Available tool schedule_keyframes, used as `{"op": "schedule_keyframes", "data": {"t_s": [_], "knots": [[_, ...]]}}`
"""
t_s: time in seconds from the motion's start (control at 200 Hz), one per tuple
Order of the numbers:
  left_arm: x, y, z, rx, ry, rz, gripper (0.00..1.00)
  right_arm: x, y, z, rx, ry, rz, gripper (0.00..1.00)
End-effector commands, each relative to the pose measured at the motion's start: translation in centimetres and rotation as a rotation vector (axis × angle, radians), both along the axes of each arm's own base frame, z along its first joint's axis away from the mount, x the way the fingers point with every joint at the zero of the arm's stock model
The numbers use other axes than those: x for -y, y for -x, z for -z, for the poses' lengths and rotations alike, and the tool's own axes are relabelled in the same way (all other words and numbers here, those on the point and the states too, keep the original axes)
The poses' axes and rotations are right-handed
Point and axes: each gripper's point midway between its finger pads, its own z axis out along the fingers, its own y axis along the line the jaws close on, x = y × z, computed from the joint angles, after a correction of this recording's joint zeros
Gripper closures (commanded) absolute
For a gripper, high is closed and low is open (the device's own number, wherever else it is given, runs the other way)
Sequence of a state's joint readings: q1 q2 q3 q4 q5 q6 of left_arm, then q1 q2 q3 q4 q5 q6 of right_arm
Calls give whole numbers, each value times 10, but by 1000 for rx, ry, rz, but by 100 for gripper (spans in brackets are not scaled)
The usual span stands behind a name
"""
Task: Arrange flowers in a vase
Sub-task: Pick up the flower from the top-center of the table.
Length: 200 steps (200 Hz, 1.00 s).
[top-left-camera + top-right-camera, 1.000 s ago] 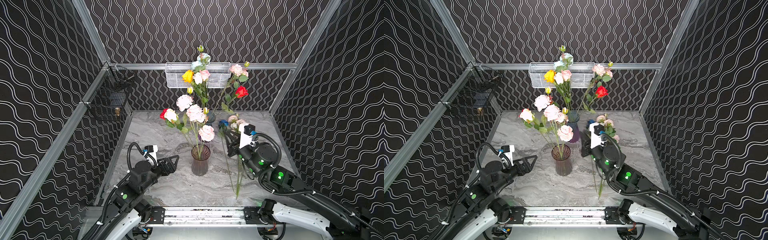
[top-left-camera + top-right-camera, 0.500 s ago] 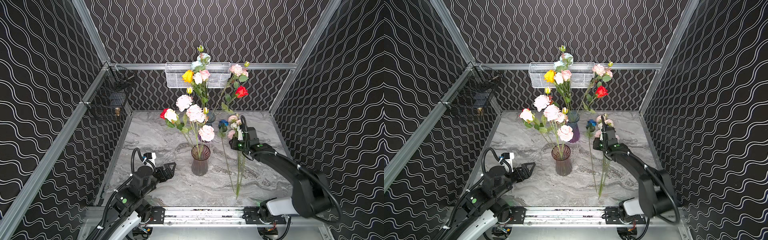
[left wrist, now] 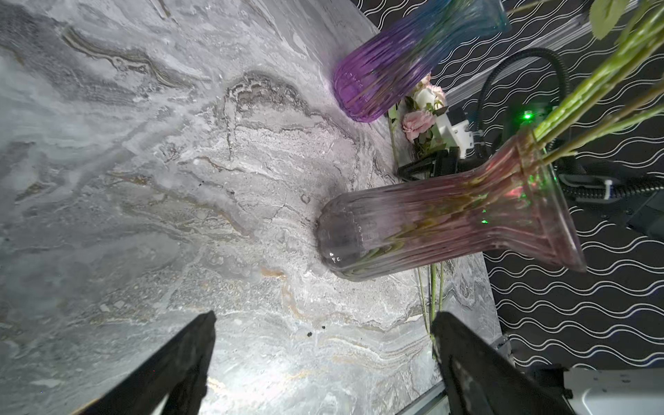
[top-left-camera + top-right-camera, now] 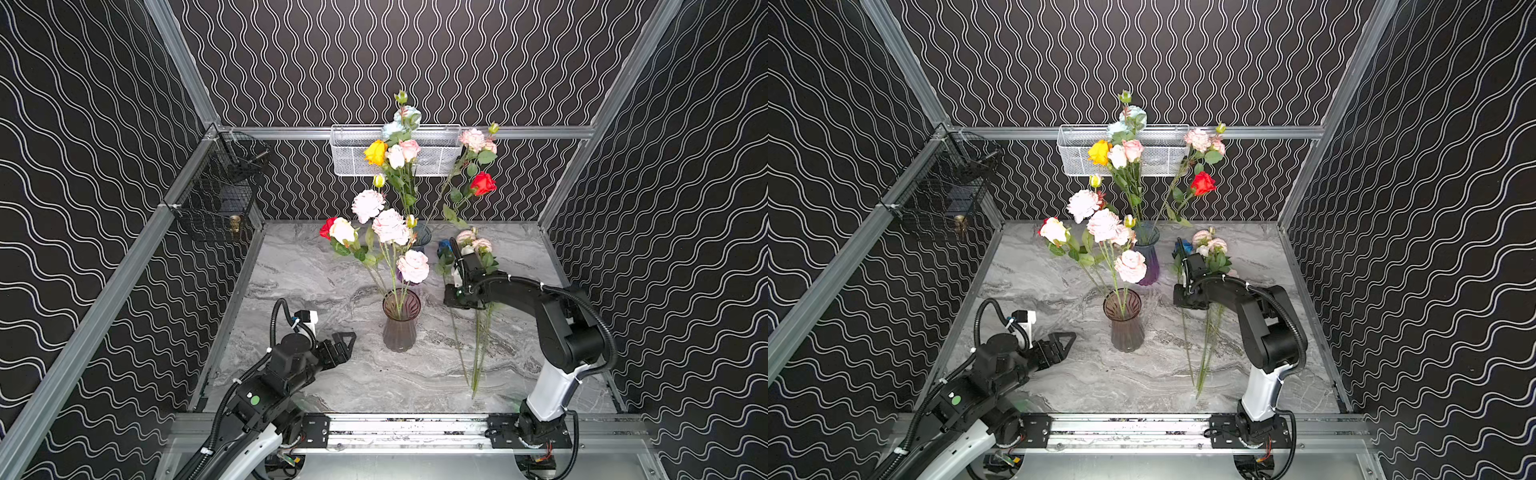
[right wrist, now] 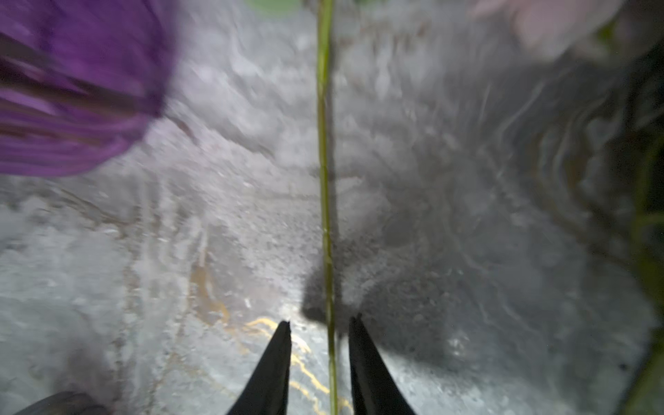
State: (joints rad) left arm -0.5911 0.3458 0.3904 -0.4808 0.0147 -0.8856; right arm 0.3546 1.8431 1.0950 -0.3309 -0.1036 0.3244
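**Marble and glass, with the right-hand work half hidden**

In both top views the right arm's own wrist covers its fingertips, and only the right wrist view shows them, in a smeared picture. There the right gripper (image 5: 319, 323) stands narrow. Its two black fingers (image 5: 276, 359) sit on either side of a thin green stem (image 5: 325, 179), and a sliver of table shows on each side, so the stem is not pinched. A blue bloom (image 4: 444, 247) is half hidden behind that wrist. The left gripper (image 3: 323, 318) is spread wide and holds nothing, left of the pink vase (image 4: 400, 328) and apart from it.

The loose flowers (image 4: 481, 245) lie flat on the right of the table (image 4: 311, 270), with blooms toward the back wall and stems toward the front. The pink vase stands mid-table and holds pale pink blooms and a white-and-red one on long stems. Behind it, the purple vase (image 4: 1148, 259) holds taller flowers in yellow, white, pink, pale blue and red.

The white basket (image 4: 353, 160) hangs on the back wall, partly covered by blooms, and its contents cannot be made out. The black basket (image 4: 216, 199) on the left wall holds a small brass-coloured thing, too small to identify.

The table is grey veined marble. The walls (image 4: 498, 62) are black with white wavy lines, edged by a silver metal frame (image 4: 540, 132).
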Motion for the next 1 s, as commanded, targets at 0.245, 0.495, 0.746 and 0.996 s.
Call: {"op": "schedule_keyframes", "data": {"t_s": [0.245, 0.495, 0.746, 0.996], "knots": [[4, -2, -14, 35, 23, 16, 2, 10, 18, 8, -31, 56, 46, 91], [-3, -1, -24, 50, 10, -6, 3, 0, 8, -45, 136, -67, 73, 100], [-11, -1, -35, 64, -17, -37, 3, -8, 11, -98, 267, -184, 60, 100], [-14, -4, -42, 75, -14, -61, 3, -8, 29, -139, 368, -263, 37, 100]]}}
